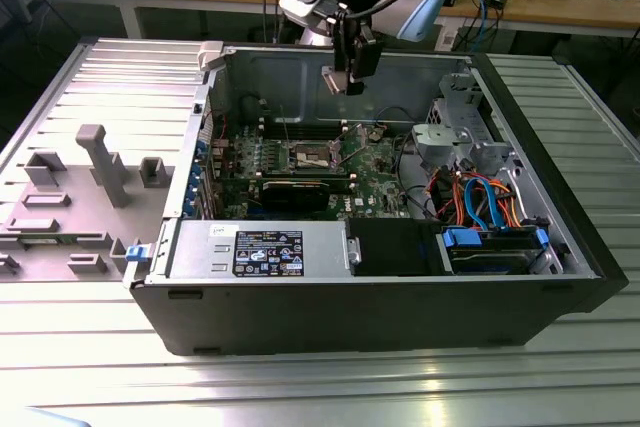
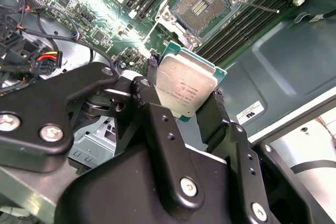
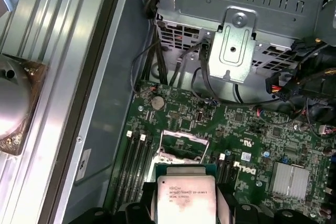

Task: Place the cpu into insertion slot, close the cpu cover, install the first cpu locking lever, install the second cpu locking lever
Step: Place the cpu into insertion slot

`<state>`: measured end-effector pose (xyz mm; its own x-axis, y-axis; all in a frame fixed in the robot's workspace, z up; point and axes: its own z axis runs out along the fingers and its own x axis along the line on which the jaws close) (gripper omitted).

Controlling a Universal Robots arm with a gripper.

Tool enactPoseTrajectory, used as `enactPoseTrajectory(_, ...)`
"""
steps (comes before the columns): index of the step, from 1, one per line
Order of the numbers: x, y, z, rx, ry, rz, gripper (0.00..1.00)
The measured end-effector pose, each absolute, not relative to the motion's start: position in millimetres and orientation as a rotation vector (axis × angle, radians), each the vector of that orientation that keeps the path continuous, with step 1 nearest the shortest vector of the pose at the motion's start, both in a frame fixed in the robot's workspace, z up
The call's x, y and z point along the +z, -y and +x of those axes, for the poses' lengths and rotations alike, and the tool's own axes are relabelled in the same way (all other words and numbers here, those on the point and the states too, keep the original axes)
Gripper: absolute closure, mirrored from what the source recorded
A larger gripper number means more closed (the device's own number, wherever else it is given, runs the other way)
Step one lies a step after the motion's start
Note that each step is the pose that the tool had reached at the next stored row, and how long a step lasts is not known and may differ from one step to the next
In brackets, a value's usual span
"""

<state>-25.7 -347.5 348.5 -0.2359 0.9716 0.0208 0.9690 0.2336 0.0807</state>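
My gripper hangs above the open computer case, shut on the cpu, a thin silver-topped chip with a green rim. In both wrist views the cpu sits clamped by its edges between the black fingers, well above the green board. The insertion slot lies uncovered below and a little ahead of the chip, its tan contact field showing inside a silver frame. It also shows in the exterior view as the insertion slot. A thin metal lever sticks out beside the socket.
Long black memory slots flank the socket. A silver drive cage and cable bundles stand on the exterior view's right. The power supply box fills the case front. A grey fixture lies at the exterior view's left.
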Motion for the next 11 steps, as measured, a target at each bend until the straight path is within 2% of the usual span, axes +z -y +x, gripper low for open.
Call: enactPoseTrajectory(11,348.3,347.5,-25.8,0.119,-2.438,1.923,0.45)
